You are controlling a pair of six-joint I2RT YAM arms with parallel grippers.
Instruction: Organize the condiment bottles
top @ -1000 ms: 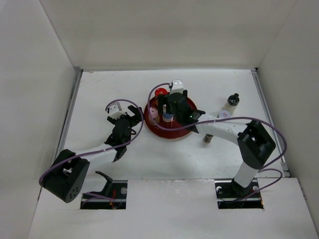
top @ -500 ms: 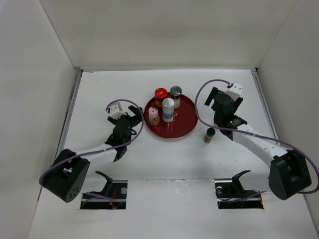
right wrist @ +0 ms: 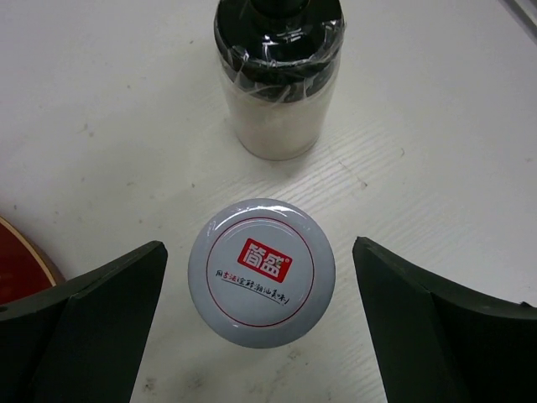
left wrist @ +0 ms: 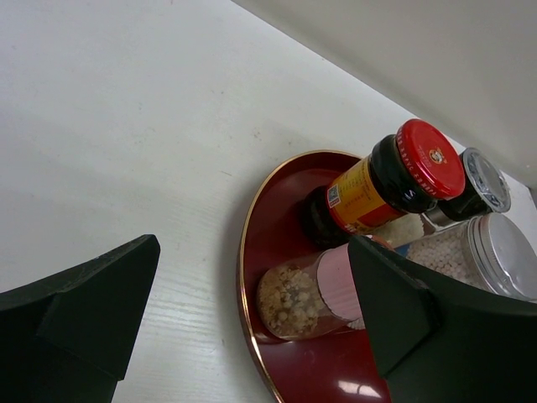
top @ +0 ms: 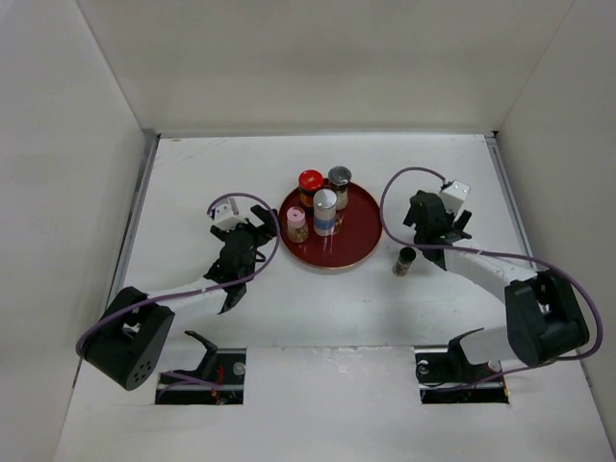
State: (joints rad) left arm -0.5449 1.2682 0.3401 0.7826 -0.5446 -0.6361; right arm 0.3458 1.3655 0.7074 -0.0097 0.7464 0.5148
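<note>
Four condiment bottles stand on the round dark-red tray (top: 351,252): a red-capped one (top: 310,181), a grey-capped one (top: 339,177), a tall silver-capped one (top: 325,204) and a pink-capped jar (top: 296,223). A small dark bottle (top: 405,260) stands on the table right of the tray. My right gripper (top: 430,223) hangs open straight above a pale lilac-lidded jar (right wrist: 261,273), one finger on each side and clear of it. A black-capped bottle (right wrist: 278,75) stands just beyond. My left gripper (top: 254,231) is open at the tray's left rim, facing the pink-capped jar (left wrist: 315,294).
White walls enclose the table on the left, back and right. The tray's rim (right wrist: 21,252) shows at the left of the right wrist view. In the top view the right arm hides the lilac-lidded jar and the black-capped bottle.
My right arm has swung from above the tray to the right side of the table and now hovers over the lilac-lidded jar. The left arm has not moved.
</note>
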